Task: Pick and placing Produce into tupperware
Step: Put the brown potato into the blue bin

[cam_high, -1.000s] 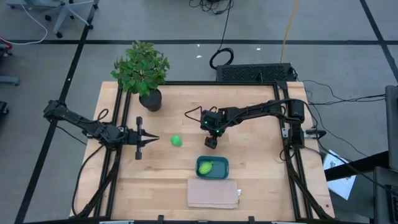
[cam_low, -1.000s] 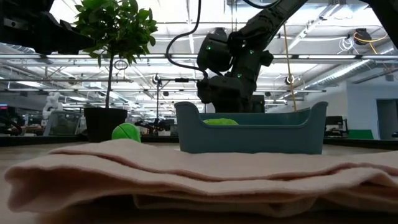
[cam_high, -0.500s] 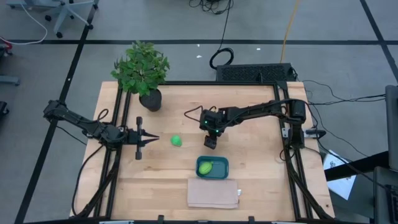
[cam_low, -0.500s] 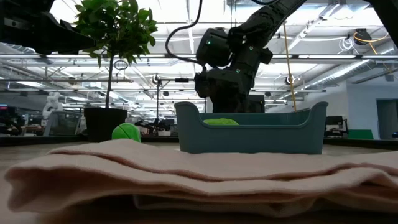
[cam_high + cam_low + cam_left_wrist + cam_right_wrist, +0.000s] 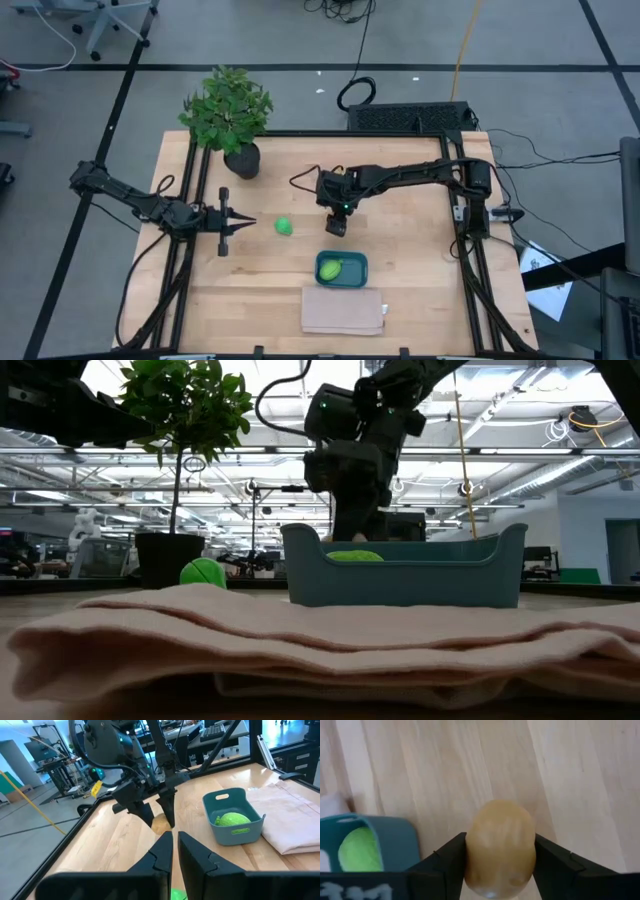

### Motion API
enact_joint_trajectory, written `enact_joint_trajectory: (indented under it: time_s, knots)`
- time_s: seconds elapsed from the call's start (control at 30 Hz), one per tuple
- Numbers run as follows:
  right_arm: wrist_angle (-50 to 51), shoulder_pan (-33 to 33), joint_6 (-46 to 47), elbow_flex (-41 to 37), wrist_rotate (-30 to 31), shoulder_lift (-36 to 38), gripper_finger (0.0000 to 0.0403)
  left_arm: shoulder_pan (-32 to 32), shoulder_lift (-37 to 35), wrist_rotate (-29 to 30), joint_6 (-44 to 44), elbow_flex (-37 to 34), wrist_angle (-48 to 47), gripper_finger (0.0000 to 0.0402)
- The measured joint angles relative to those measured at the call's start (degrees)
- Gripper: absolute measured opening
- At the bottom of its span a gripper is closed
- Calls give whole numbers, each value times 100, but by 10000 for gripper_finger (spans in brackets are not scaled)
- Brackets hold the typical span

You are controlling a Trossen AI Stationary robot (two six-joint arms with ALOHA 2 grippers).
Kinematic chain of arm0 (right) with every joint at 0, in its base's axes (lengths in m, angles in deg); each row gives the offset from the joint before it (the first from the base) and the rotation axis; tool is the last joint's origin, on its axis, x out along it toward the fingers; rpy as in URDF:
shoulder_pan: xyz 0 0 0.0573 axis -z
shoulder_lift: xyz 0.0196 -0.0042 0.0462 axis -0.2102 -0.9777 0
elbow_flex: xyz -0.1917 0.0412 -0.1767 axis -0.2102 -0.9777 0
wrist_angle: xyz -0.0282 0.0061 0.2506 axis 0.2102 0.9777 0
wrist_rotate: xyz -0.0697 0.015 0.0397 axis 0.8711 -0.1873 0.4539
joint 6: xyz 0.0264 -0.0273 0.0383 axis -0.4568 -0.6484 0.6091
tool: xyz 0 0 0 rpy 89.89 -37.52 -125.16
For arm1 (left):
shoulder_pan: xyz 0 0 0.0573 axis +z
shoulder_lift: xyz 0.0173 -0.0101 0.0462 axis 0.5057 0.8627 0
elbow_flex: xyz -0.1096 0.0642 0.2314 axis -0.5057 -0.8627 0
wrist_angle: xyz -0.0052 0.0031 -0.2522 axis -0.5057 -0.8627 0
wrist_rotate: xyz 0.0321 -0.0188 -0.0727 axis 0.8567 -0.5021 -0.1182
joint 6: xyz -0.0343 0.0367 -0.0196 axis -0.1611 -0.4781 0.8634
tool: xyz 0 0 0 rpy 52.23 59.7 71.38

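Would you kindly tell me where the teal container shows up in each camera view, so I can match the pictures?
High view: the teal container sits below centre, just above the folded cloth.
Low view: the container fills the middle, behind the cloth.
Left wrist view: it is at the right, beside the cloth.
Right wrist view: its corner shows at lower left.
Shared landmark: the lime-green piece inside it.

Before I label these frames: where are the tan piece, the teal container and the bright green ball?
tan piece (image 5: 501, 847), right wrist view, its rounded front.
teal container (image 5: 357, 270), high view, its right rim.
bright green ball (image 5: 284, 226), high view, its top.
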State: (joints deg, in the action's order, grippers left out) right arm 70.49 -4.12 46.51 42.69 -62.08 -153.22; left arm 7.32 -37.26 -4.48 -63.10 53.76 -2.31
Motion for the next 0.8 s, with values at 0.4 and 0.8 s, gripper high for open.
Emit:
enact_joint_trajectory:
  time_s: [0.4,0.8]
  knots:
    - [967,-217,-188,545,8,66,181,0,0,0,104,0,-7,33]
    - [502,-593,-223,365,25,1238,181,-1,0,0,143,0,7,33]
